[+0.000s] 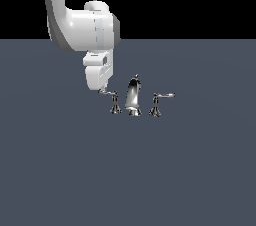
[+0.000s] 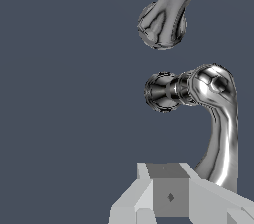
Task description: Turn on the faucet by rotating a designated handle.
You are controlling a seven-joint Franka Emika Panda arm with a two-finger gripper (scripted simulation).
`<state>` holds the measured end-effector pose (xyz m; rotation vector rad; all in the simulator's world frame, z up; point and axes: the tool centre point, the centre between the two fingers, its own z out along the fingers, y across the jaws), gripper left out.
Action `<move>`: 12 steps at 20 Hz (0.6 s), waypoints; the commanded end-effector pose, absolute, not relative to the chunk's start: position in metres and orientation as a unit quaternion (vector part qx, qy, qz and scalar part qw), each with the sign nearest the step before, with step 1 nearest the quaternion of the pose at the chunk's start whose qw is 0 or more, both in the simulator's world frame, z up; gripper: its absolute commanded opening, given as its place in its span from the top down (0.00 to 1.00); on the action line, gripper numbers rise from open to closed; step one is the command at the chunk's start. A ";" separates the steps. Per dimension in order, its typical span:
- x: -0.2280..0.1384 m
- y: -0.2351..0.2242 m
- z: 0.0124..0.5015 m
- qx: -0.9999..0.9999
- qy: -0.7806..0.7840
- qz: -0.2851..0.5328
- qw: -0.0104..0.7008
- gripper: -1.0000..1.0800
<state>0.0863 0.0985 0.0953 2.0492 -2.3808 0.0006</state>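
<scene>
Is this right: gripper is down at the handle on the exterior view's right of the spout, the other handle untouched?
Not quite. In the exterior view the gripper is at the handle on the exterior view's left of the spout. The twin handle on the right is the untouched one.

exterior view: distant, level, facing arm and faucet (image 1: 133, 97) on tabletop (image 1: 128, 170) | wrist view: close, looking down past hand (image 2: 168, 196) | shared: handle (image 2: 211, 114), spout base (image 2: 161, 22)
</scene>
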 end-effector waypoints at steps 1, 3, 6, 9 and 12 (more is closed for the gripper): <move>0.079 0.103 0.095 0.652 -0.758 0.000 0.000 1.00; 0.073 0.106 0.095 0.652 -0.758 0.000 0.000 1.00; 0.064 0.112 0.095 0.652 -0.758 0.000 0.000 1.00; 0.069 0.102 0.095 0.648 -0.762 0.003 -0.003 1.00; 0.060 0.101 0.095 0.649 -0.761 0.003 -0.002 1.00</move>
